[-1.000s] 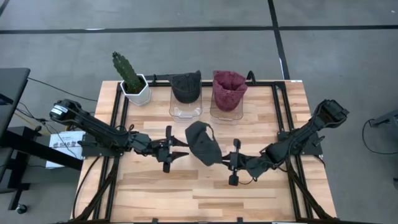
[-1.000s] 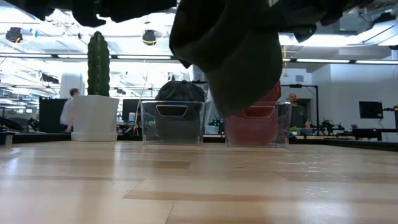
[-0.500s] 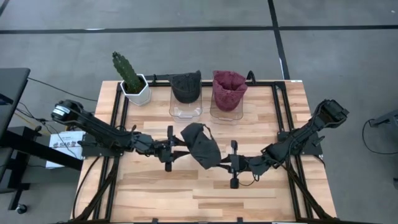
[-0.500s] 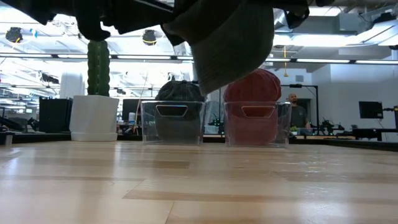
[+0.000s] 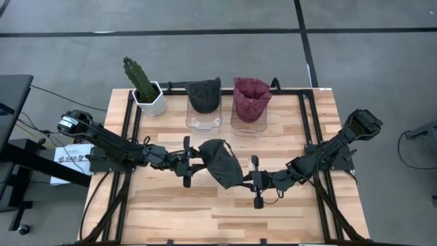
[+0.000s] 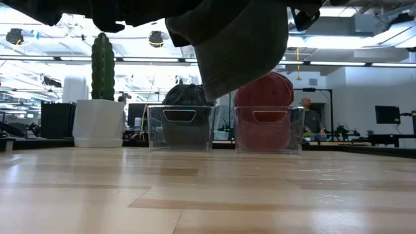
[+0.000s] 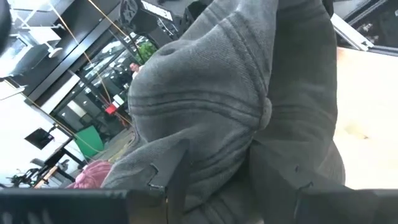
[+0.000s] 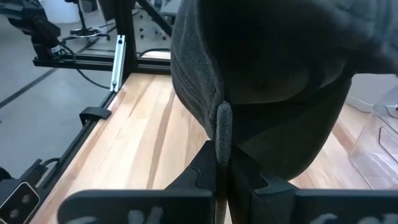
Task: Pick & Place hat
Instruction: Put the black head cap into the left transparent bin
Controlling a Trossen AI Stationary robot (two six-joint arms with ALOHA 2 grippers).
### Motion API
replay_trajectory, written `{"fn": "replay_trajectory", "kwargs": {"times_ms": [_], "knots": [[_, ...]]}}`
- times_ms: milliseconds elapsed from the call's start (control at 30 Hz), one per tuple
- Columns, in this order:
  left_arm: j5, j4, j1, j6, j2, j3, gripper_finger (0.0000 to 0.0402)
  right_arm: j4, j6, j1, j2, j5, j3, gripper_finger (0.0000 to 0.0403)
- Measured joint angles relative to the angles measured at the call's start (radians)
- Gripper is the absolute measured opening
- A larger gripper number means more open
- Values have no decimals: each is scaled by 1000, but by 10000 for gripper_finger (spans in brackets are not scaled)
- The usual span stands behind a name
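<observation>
Right gripper [image 5: 244, 179], from above, pinched tight on the lower edge of the grey cap [image 5: 221, 162] mid-table; left gripper [image 5: 196, 164] part open just beside the cap's other side, both about equally near, clear bins [image 5: 205, 121] beyond. From table height, hangs well clear of the wood [image 6: 195, 195], brim drooping down. At the right wrist, fingers [image 8: 205, 171] pressed together on the cap's seam; at the left wrist, fabric fills the view between parted fingers [image 7: 174, 180].

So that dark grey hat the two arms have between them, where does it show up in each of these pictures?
High view: the grey hat sits mid-table, between both grippers.
Low view: it hangs at top centre, clear of the table.
Left wrist view: it fills most of the picture.
Right wrist view: it fills the upper part, its edge pinched by the right gripper.
Shared landmark: the red hat in its clear bin, behind it.
</observation>
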Motion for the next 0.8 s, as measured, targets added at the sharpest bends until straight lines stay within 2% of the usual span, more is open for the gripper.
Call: {"fn": "replay_trajectory", "kwargs": {"times_ms": [200, 300, 400, 500, 633, 733, 800], "knots": [[0, 58, 0, -91, 0, 1, 138, -7, 0, -2, 0, -22, 0, 1], [7, 71, 0, -115, 0, 1, 90, -26, 0, -2, 0, -24, 0, 1], [42, 73, 0, -142, -2, 1, 21, -55, 0, -2, 0, -23, 0, 1], [122, 69, 0, -175, -2, 7, 13, -90, 0, -5, 0, -18, 0, 1], [286, 41, 0, -262, -2, 28, 10, -112, -10, -14, 0, 19, 0, 1], [392, -36, 0, -340, -3, 56, 11, -127, -29, -20, 0, 37, 0, 1], [427, -96, 0, -388, -3, 75, 11, -128, -41, -20, -1, 36, 0, 1]]}}
